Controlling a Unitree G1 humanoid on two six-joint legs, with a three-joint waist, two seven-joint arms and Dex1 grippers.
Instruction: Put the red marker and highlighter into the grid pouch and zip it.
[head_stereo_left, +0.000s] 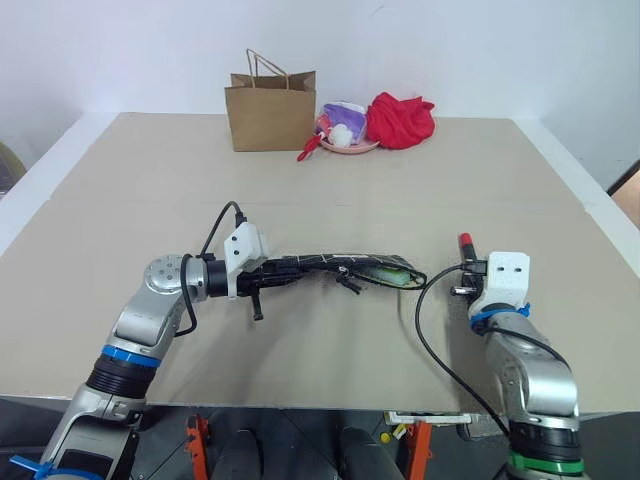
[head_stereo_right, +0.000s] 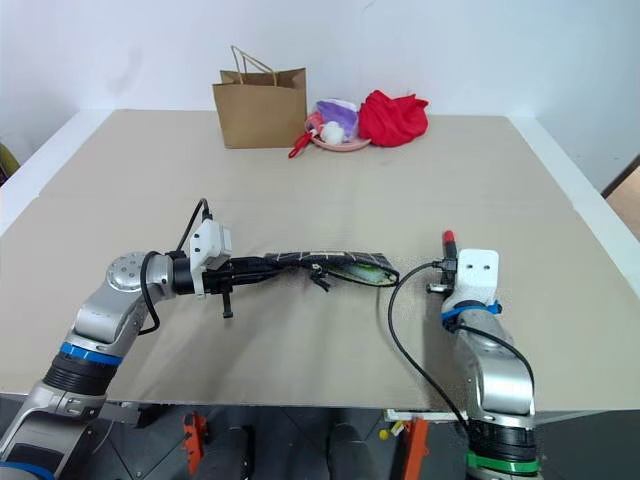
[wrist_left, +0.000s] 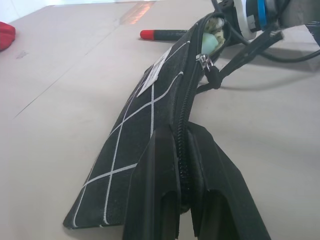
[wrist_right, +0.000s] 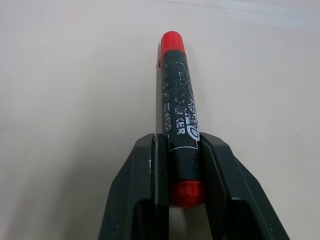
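Nearest the head camera, the two arms reach over the table (head_stereo_left: 120, 180); items follow from largest to smallest. Table: broad and beige, serving as the work surface; a brown paper bag (head_stereo_left: 270, 108) and a red cloth (head_stereo_left: 400, 120) stand well apart at its far edge, outside the task. Grid pouch (head_stereo_left: 320, 264): held edge-up at mid-table by the left gripper (wrist_left: 184, 200), whose fingers are clamped tight on its zipper end, apparently to steady it and keep the opposite, unzipped mouth facing the right arm; the zipper pull (wrist_left: 204, 61) sits near that mouth. Highlighter (wrist_left: 211, 39): its pale green body shows inside the open mouth, so it seems already stowed. Red marker (wrist_right: 178, 125): lying on the table just right of the pouch; the right gripper (wrist_right: 182, 150) has its fingers drawn in against the marker's sides near the rear end, a grip suited to lifting it toward the mouth; zipping remains undone.
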